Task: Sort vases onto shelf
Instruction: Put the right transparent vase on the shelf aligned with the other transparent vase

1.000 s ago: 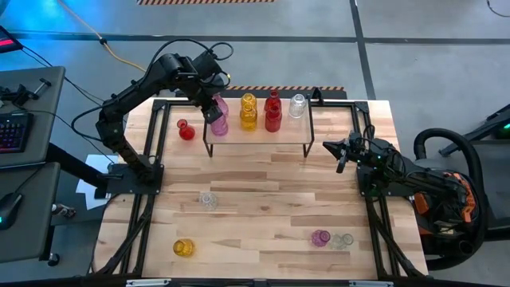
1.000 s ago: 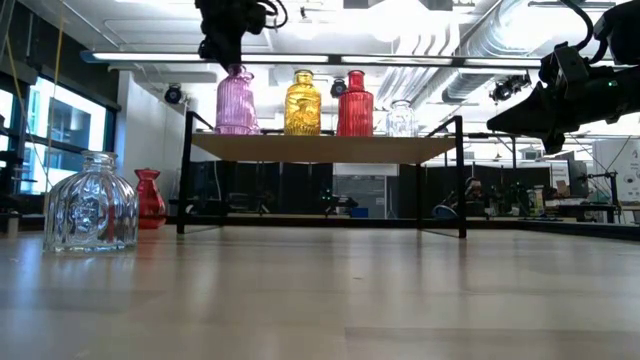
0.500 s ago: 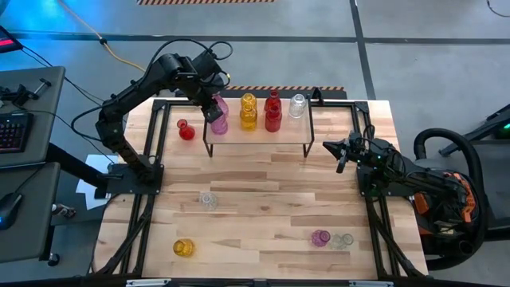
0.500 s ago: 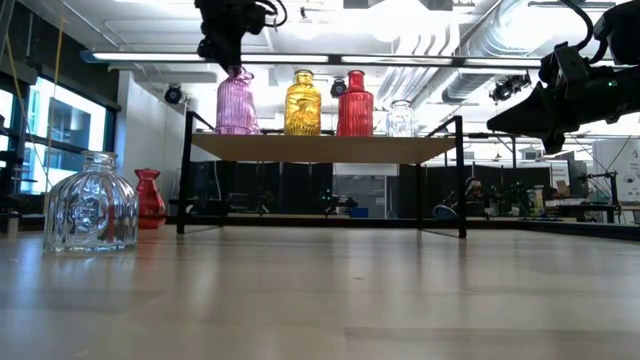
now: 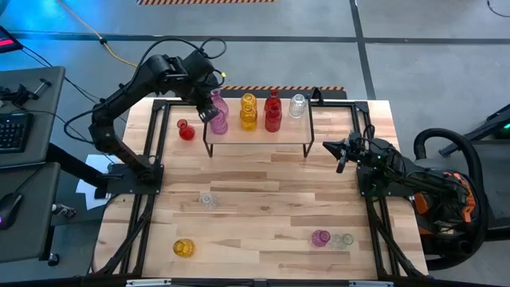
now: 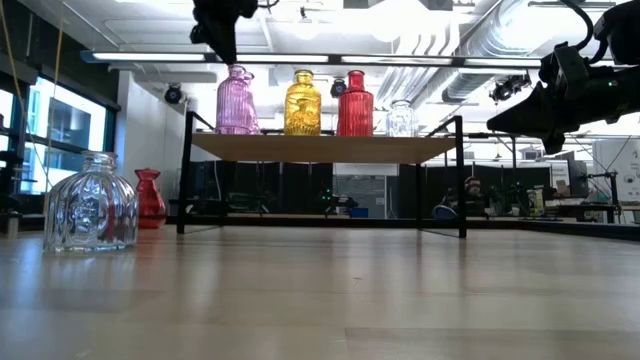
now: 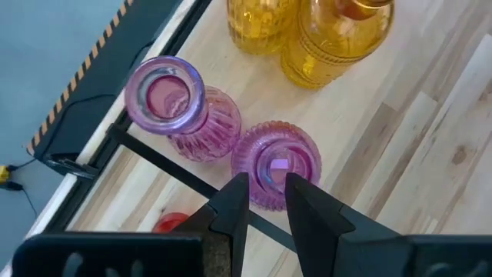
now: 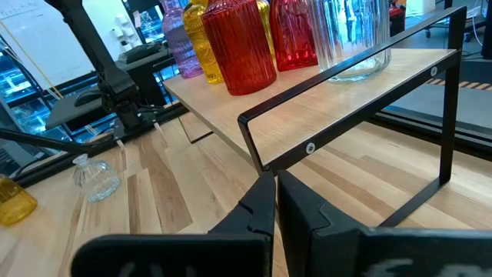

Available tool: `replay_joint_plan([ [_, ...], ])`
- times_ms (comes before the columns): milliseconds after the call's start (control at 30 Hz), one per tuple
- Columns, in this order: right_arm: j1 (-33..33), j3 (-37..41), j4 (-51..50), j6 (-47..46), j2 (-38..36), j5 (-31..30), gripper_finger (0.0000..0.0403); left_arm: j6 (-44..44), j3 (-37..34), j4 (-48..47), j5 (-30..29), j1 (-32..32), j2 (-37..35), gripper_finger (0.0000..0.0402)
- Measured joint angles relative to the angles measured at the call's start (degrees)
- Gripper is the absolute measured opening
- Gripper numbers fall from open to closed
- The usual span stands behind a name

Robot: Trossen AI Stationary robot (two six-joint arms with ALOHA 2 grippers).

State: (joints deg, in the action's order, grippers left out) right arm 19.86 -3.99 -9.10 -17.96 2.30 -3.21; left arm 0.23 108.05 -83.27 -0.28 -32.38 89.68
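Note:
The shelf (image 5: 259,137) carries two pink, two yellow and two red vases plus a clear one (image 5: 297,105). My left gripper (image 5: 212,108) hangs open just above the nearer pink vase (image 7: 275,160) at the shelf's left end. Its fingertips (image 7: 238,188) are above the vase's mouth and touch nothing. That vase stands upright on its base on the shelf top (image 6: 236,100). My right gripper (image 5: 328,146) is shut and hovers in the air off the shelf's right end (image 8: 274,188).
A small red vase (image 5: 186,130) stands on the table left of the shelf. A clear vase (image 5: 208,199), a yellow one (image 5: 183,248), a pink one (image 5: 320,237) and another clear one (image 5: 343,240) sit on the near half. Bare wood lies between them.
My left gripper has risen straight off the neck of the nearer pink vase, and its arm has drawn slightly toward the table's left. The vase stays upright on the shelf.

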Motion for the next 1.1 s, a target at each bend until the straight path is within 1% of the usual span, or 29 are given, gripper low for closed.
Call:
replay_joint_plan([
  [167, 0.0, 0.0, 0.0, 0.0, 0.0, 0.0, 0.0000, 0.0, 0.0, 0.0, -1.1, 1.1, -3.0, 0.0076],
  [333, 0.0, 0.0, 0.0, 0.0, 0.0, 0.0, 0.0000, -0.7, 0.0, -1.6, -2.9, 4.4, -6.2, 0.0076],
  [467, 0.0, 0.0, 0.0, 0.0, 0.0, 0.0, 0.0000, -2.8, 0.0, -4.5, -4.9, 8.2, -7.7, 0.0076],
  [567, 0.0, 0.0, 0.0, 0.0, 0.0, 0.0, 0.0000, -4.0, 0.0, -6.8, -5.1, 11.3, -8.4, 0.0076],
  [933, 0.0, 0.0, 0.0, 0.0, 0.0, 0.0, 0.0000, -7.0, 0.0, -6.4, -3.8, 23.2, -12.8, 0.0076],
  [1100, 0.0, 0.0, 0.0, 0.0, 0.0, 0.0, 0.0000, -10.7, 0.0, -4.0, -3.9, 26.9, -12.8, 0.0076],
])
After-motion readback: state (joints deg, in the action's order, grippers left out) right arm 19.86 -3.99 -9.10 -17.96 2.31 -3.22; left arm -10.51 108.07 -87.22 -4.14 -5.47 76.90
